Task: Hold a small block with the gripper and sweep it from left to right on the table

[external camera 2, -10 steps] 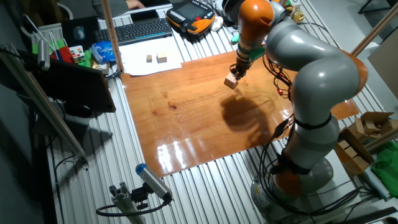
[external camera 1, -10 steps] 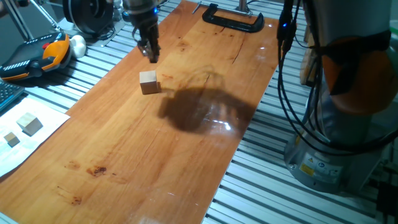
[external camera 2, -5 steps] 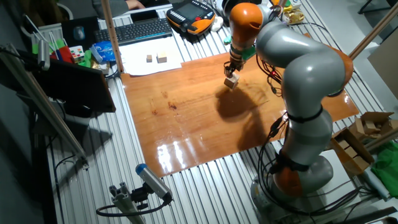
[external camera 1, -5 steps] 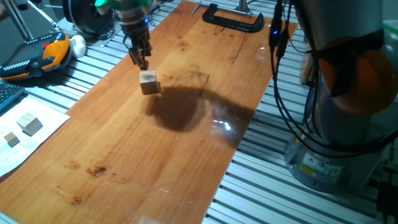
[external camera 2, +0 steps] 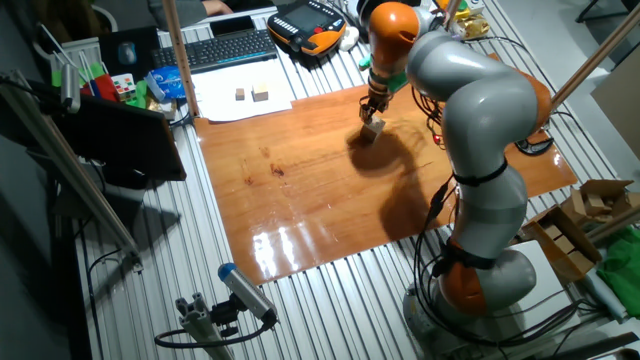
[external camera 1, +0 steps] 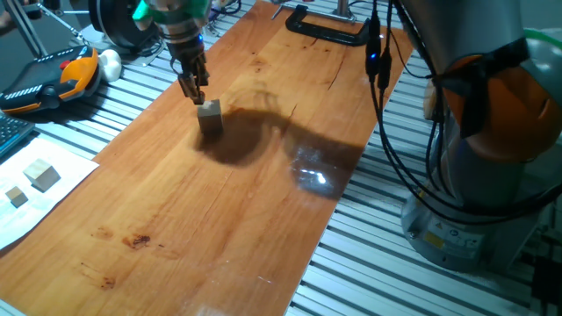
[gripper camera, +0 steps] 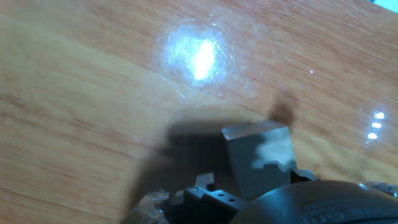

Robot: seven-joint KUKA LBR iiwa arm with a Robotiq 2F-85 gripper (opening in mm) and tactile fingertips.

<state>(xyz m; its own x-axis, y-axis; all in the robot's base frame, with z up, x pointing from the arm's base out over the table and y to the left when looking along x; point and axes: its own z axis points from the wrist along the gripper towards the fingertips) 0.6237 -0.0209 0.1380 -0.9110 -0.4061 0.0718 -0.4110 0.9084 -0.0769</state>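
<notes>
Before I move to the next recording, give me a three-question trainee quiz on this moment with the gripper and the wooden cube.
1. True or false: the small block rests on the table.
2. Where is the gripper relative to the small block in the fixed views?
A. Right by it, fingertips just above its top
B. At the far end by the black clamp
C. Over the white paper
3. Fill in: two more pale cubes lie on the white ______, off the board.

Key: 1 true; 2 A; 3 paper. The jaws do not yet grip the block.
</notes>
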